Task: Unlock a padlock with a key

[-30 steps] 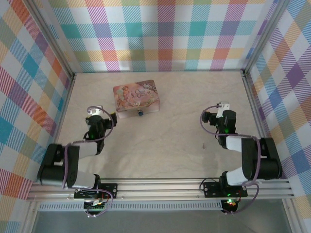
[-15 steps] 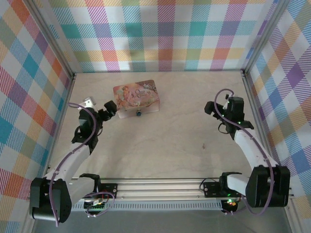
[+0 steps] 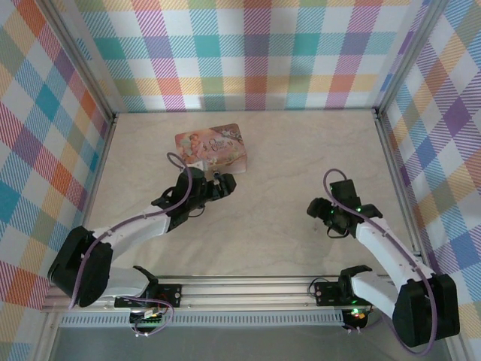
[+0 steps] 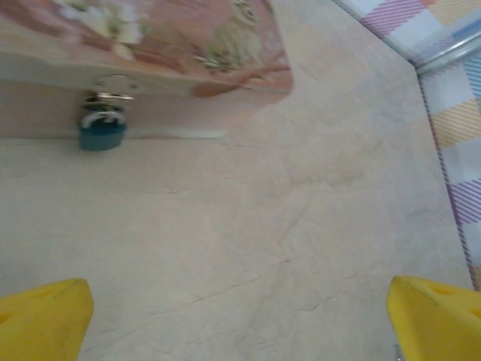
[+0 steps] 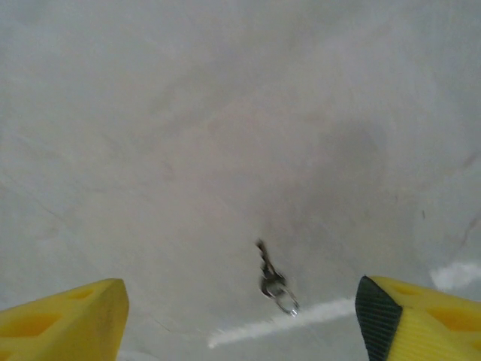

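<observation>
- Low over the table (image 3: 270, 165), the right gripper (image 5: 240, 323) has its two yellow fingertips (image 5: 64, 320) well apart and clamped on nothing. The small key (image 5: 272, 280) lies flat on the tabletop between them, touching neither.
- Seen from above, the right gripper (image 3: 316, 209) points leftward in the right half of the table, well apart from the pink tin (image 3: 214, 144).
- The key is thin and dark along the blade, with a small shiny ring at its near end. A pale streak (image 5: 278, 323) crosses the tabletop just beside that ring.
- The left gripper (image 4: 240, 331) is spread wide too, with a yellow fingertip (image 4: 45, 316) in each lower corner of its wrist view and nothing held.
- From above, the left gripper (image 3: 218, 184) sits close against the tin's front side, left of the table's middle.
- Ahead of it, across bare tabletop, the padlock (image 4: 101, 131) hangs by its thin metal shackle from a small silvery hasp (image 4: 113, 86) on the tin's front wall.
- The padlock is tiny beside the tin, with a blue-grey body and a rounded bottom that comes down to about table level. I cannot tell whether it touches the surface.
- The tin (image 4: 150, 30) is rectangular with rounded corners. Its lid is down and painted with figures and pale flowers. Script lettering on the lid is too small to read.
- Plaid walls (image 3: 248, 53) in pastel checks close in three sides, and an aluminium rail (image 3: 248, 289) runs along the near edge.
</observation>
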